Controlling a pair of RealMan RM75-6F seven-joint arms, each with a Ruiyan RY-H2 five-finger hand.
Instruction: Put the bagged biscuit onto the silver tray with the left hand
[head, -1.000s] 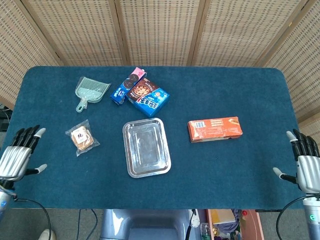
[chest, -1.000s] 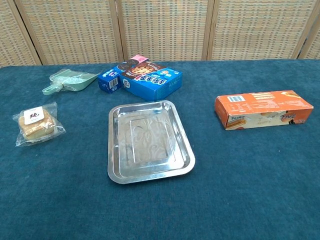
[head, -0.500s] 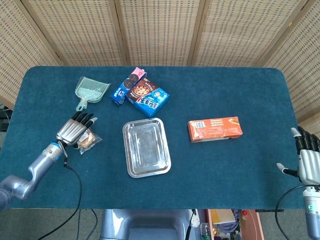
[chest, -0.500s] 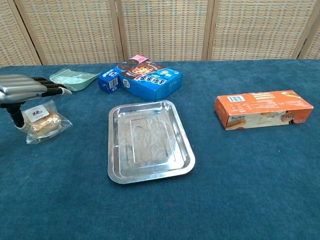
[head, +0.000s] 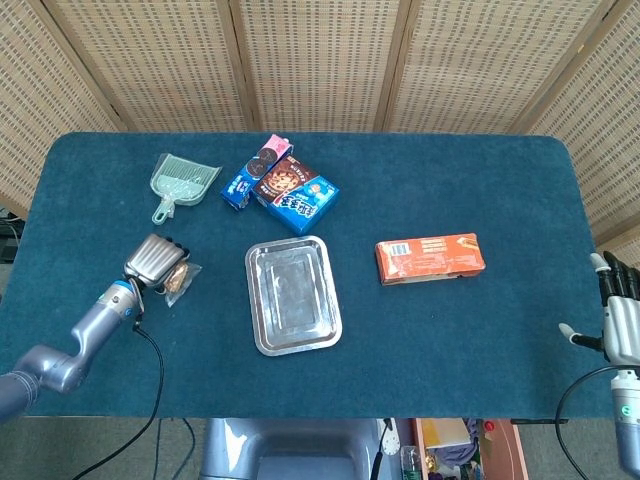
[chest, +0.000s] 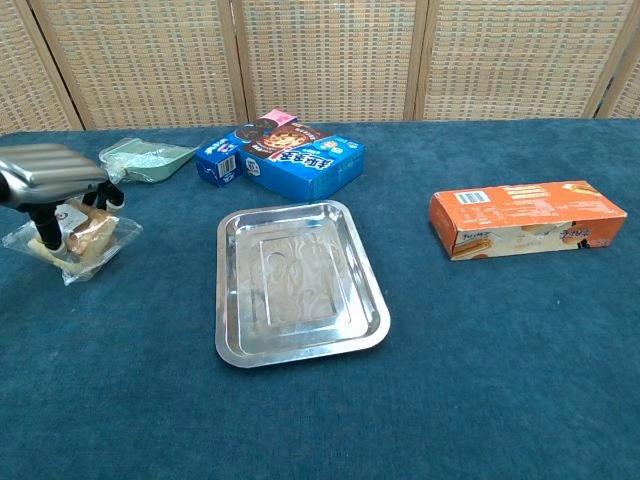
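Observation:
The bagged biscuit (head: 181, 281) is a clear crumpled packet with a brown biscuit, left of the silver tray (head: 293, 296). My left hand (head: 153, 259) sits over it with fingers curled down around the bag, gripping it. In the chest view the left hand (chest: 55, 176) covers the bagged biscuit (chest: 92, 238) from above, and the bag's edge looks bunched and tilted. The silver tray (chest: 300, 282) lies bare in the table's middle, a short way right of the bag. My right hand (head: 621, 326) hangs open off the table's right edge.
A green dustpan (head: 181, 182) lies behind the bag. Blue cookie boxes (head: 295, 192) stand just behind the tray, with the blue cookie boxes (chest: 305, 160) also in the chest view. An orange box (head: 430, 258) lies right of the tray.
My left hand came in from the table's left edge onto the bagged biscuit and curled its fingers around it; the bag has crumpled and shifted slightly. The right hand drifted a little upper right.

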